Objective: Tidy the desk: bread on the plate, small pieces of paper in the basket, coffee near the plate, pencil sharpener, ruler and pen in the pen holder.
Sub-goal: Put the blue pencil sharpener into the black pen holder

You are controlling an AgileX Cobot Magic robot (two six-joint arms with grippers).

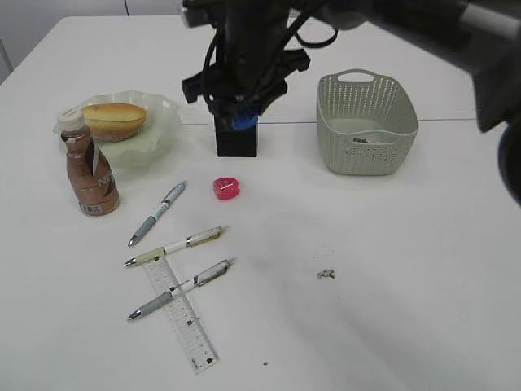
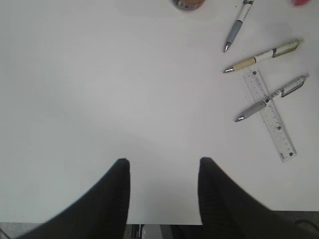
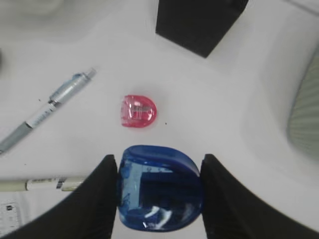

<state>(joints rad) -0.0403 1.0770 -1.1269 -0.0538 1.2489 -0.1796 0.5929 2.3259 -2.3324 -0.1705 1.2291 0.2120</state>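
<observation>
Two sharpeners here: the right gripper (image 3: pixel 159 191) clamps the blue sharpener (image 3: pixel 159 189) in front of the pen holder (image 1: pixel 236 140), the pink sharpener (image 1: pixel 227 189) lies loose; left gripper (image 2: pixel 162 167) hangs open, empty.

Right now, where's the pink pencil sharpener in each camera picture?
Exterior view: the pink sharpener lies mid-table, in front of the black pen holder.
Left wrist view: only its edge shows at the top right corner.
Right wrist view: centre, above the blue sharpener held in the right gripper.
Shared landmark: the grey pen beside it.
</observation>
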